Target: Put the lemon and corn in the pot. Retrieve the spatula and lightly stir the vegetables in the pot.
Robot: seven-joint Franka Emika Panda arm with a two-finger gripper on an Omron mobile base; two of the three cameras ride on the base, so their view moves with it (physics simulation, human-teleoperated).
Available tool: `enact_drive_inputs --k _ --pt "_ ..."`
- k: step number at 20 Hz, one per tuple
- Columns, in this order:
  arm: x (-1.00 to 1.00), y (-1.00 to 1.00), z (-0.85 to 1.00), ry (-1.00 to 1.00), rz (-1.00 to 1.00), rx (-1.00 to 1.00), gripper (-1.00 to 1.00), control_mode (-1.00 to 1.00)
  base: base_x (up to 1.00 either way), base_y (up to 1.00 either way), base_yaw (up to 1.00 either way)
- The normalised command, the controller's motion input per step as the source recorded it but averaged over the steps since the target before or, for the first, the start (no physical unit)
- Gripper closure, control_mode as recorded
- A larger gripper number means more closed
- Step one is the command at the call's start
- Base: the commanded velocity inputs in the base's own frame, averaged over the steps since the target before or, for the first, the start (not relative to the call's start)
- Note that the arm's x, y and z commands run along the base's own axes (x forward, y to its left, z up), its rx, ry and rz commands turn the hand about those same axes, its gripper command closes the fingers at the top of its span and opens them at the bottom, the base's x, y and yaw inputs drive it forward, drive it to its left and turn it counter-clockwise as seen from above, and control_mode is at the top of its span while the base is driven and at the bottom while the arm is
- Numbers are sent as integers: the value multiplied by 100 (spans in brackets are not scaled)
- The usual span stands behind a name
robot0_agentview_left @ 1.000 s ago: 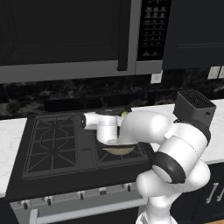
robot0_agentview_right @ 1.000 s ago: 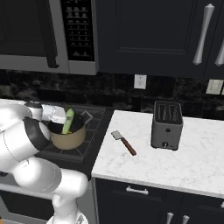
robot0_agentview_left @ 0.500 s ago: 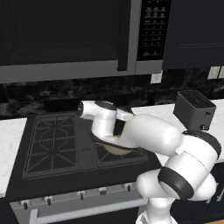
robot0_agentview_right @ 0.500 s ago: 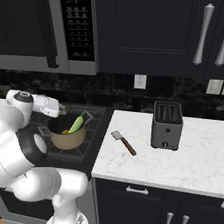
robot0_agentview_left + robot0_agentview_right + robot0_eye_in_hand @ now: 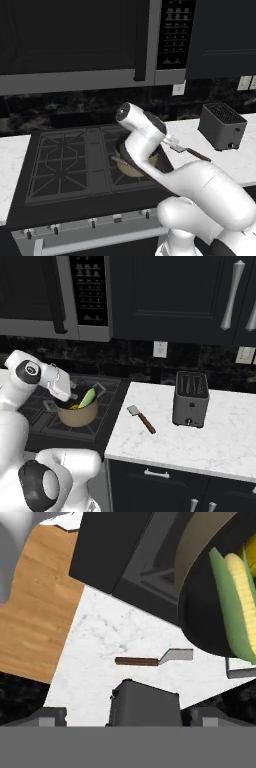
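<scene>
Lying beside toaster (image 5: pixel 190 399): spatula (image 5: pixel 141 418) | arm perhaps hiding pot (image 5: pixel 77 414)

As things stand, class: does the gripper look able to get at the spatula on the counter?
Probably yes. The spatula lies alone on bare marble between the pot and the toaster, nothing on it, and the gripper looks empty.
</scene>
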Motion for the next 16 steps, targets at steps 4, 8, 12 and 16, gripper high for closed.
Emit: enact_drive_inputs --k 4,8,12,16 --pt "-57 -100 0 4 -1 24 -100 -100 0 0 0" --pt "-17 -100 0 17 -1 36 -100 -100 0 0 0" --pt "0 -100 -2 37 4 40 -100 -100 0 0 0" --pt "23 -100 -23 42 15 23 -100 -100 0 0 0"
